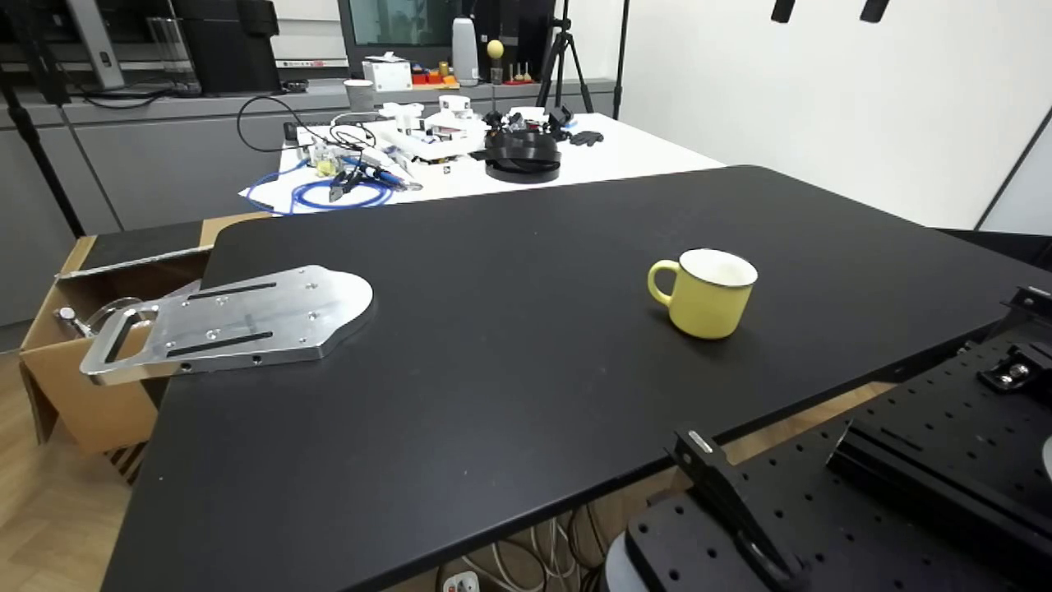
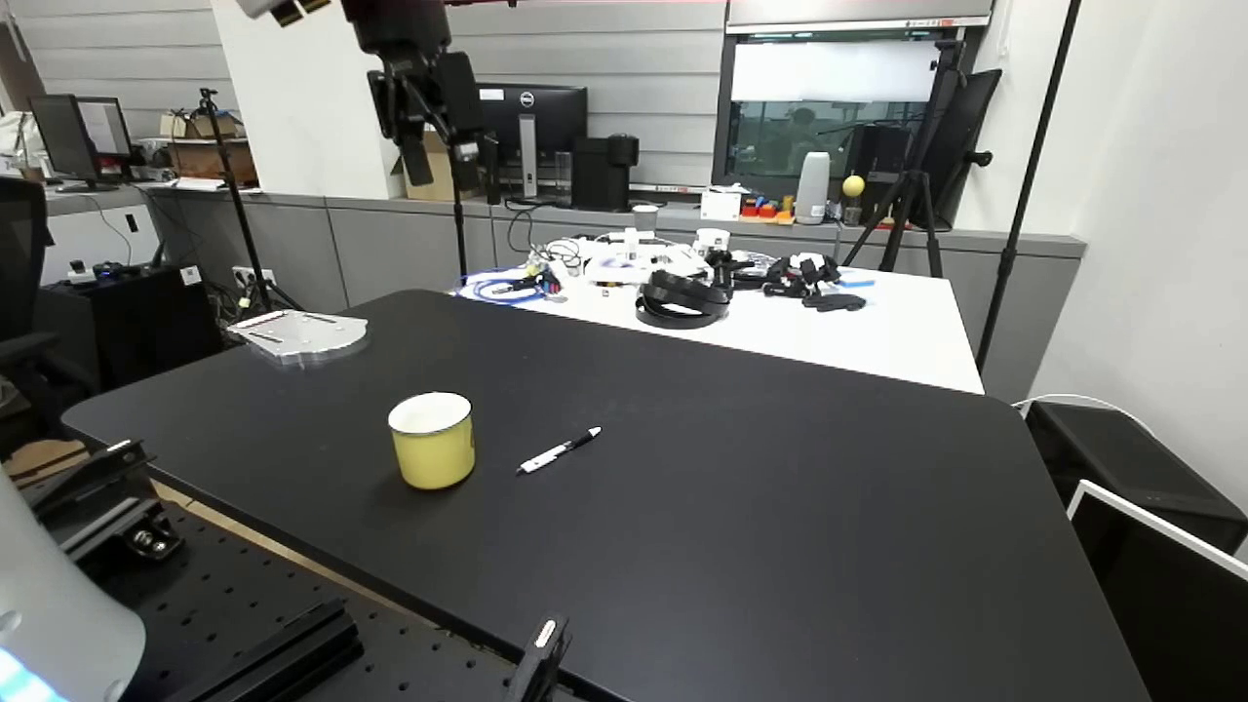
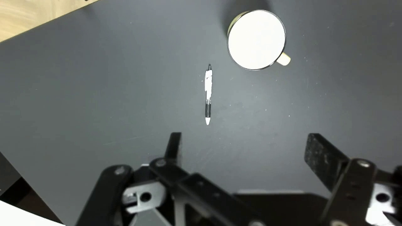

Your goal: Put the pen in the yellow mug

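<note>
A robot arm [image 2: 398,24], cut off by the top edge in an exterior view, is raised high over a matte black table [image 2: 780,526] with rounded corners. From it a black, two-fingered tool [image 2: 444,175] hangs pointing down, well above the table surface. Its flat dark fingers [image 3: 325,161] stand wide apart, with bare table between them. In an exterior view just the two fingertips [image 1: 784,10] show at the top edge, a clear gap between them, against a white wall [image 1: 822,123].

The wrist view looks steeply down, with the tool along the bottom edge. Past the fingertips, and nearer the finger at the picture's left, a slim white-and-black click pen [image 3: 208,86], plastic by its look, lies flat on the table, pale tip towards the tool. Near the pen but apart from it, a squat pale-yellow mug [image 1: 708,306], ceramic in appearance, with a loop handle, dark rim and white inside, stands upright; it shows in both exterior views.

At the table's edge lies a silver metal plate [image 1: 255,316] with two long slots and a cut-out handle overhanging that edge. Closer to the viewer, a black perforated board [image 1: 838,530] runs alongside the table, and in an exterior view a white rounded housing [image 2: 58,604] with a bluish glow fills the lower left corner. Behind, a white bench [image 1: 649,146] holds a rounded black band [image 1: 522,152] among jumbled white parts [image 1: 444,146].
</note>
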Controlling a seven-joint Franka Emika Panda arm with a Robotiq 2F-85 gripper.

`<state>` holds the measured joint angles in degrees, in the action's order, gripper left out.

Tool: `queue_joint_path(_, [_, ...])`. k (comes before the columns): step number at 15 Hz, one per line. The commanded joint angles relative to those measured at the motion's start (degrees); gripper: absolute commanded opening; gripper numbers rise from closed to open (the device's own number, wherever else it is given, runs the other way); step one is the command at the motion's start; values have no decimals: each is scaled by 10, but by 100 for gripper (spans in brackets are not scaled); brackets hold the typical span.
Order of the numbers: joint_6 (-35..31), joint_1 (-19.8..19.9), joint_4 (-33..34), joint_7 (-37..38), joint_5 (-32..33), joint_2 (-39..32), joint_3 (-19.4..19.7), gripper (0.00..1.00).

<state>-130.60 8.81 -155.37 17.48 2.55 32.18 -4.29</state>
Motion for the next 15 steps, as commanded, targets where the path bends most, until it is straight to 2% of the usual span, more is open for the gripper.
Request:
queue_joint_path(1, [-61,4,45,-29,-3,-101,35,100])
queue_joint_path(9, [-180,-3,114,-62,-35,-274,84,100])
queue_joint_path(12, [-193,-13,150,-98,-61,-336,88,100])
queue_joint_path(15, [-195,-18,177,-168,-119,-393,82,100])
